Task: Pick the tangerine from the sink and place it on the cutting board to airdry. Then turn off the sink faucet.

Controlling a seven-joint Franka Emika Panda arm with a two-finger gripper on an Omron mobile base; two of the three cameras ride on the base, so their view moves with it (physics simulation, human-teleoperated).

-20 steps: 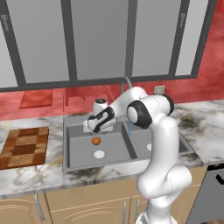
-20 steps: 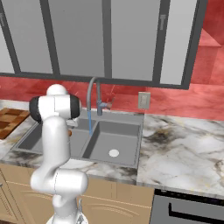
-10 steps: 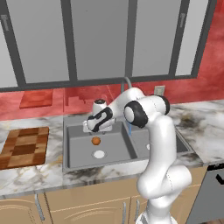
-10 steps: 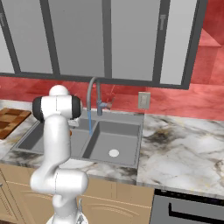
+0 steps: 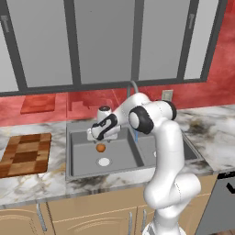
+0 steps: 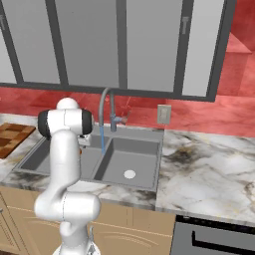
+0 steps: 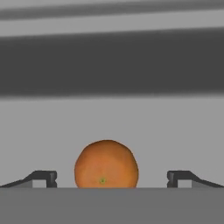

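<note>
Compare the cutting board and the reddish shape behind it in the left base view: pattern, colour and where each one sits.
The cutting board is checkered in light and dark brown blocks; the reddish shape is checkered too, in lighter and darker red blocks. The cutting board lies on the marble counter left of the sink, near the front; the reddish shape is its reflection in the shiny red wall. The cutting board looks larger in this view. The board is flat, rectangular and bare.

Tangerine (image 5: 100, 148) in left sink (image 5: 73, 160) basin, behind drain (image 5: 104, 161); cutting board (image 5: 25, 153) left of sink.
</note>
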